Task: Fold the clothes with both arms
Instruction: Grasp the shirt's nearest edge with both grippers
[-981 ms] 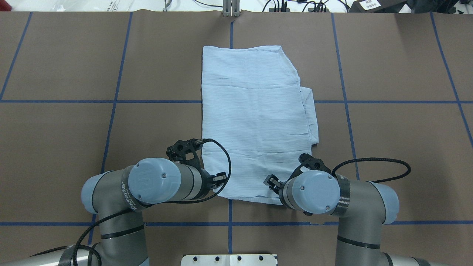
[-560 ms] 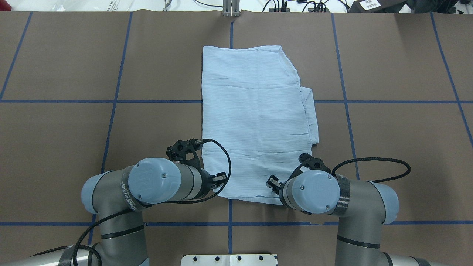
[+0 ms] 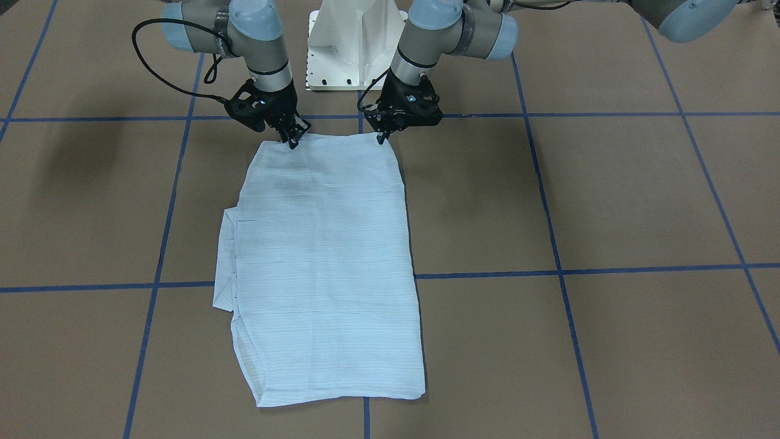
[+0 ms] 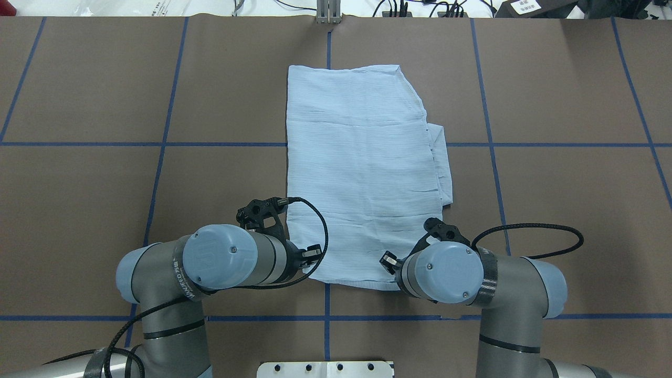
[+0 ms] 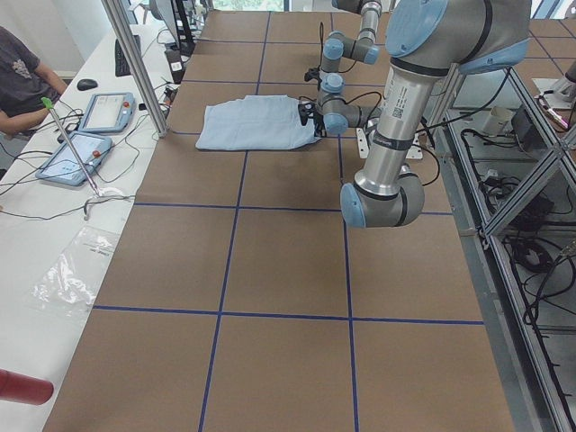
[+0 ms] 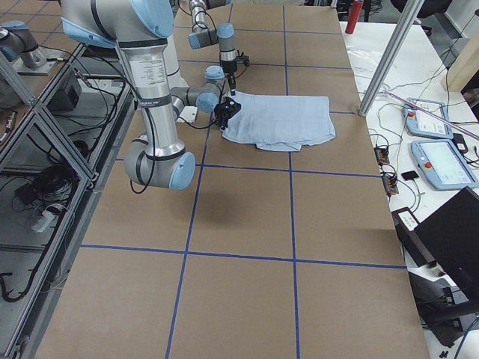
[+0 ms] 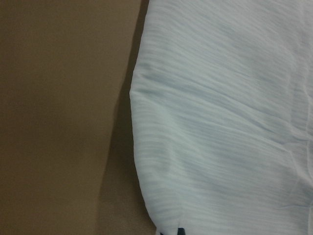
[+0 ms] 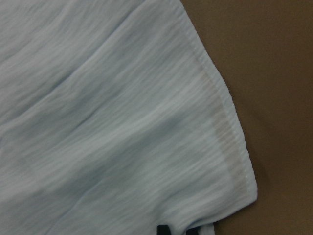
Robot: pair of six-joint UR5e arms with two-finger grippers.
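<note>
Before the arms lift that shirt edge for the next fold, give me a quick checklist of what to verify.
1. Left gripper closed on its near corner of the shirt: ok.
2. Right gripper closed on the other near corner: not yet, still closing.
3. Rest of the shirt lying flat: ok.
4. Side edges tidy: not ok, an underlayer sticks out on the robot's right.
5. All layers pinched: cannot tell.

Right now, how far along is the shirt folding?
Done: the shirt lies flat as a long narrow panel, sides folded in. In hand: the left tool appears pinched on one near corner, the right tool is still closing on the other. Left: likely folding that near edge over to the far edge.
</note>
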